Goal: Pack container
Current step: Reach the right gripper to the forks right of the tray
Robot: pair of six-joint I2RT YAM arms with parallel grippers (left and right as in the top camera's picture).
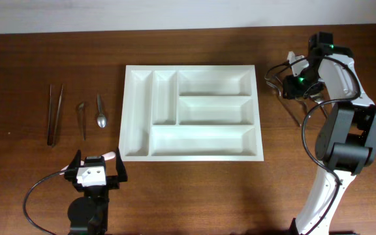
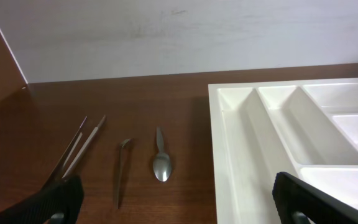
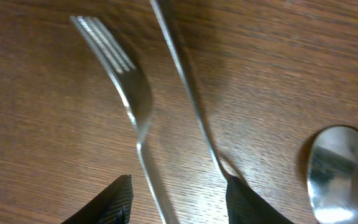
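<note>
First pick, we judge: the large white rectangular plastic cutlery tray lies empty on the worktop. Right of it, the right end effector, half open, straddles a silver metal fork, gripping nothing. Next, pinch and clear the tray's rim. Off the tray's left corner, the left end effector gapes, empty.

White plastic container, five compartments, lying flat, open side up, centred on wooden table.

Spoon left of container
</note>
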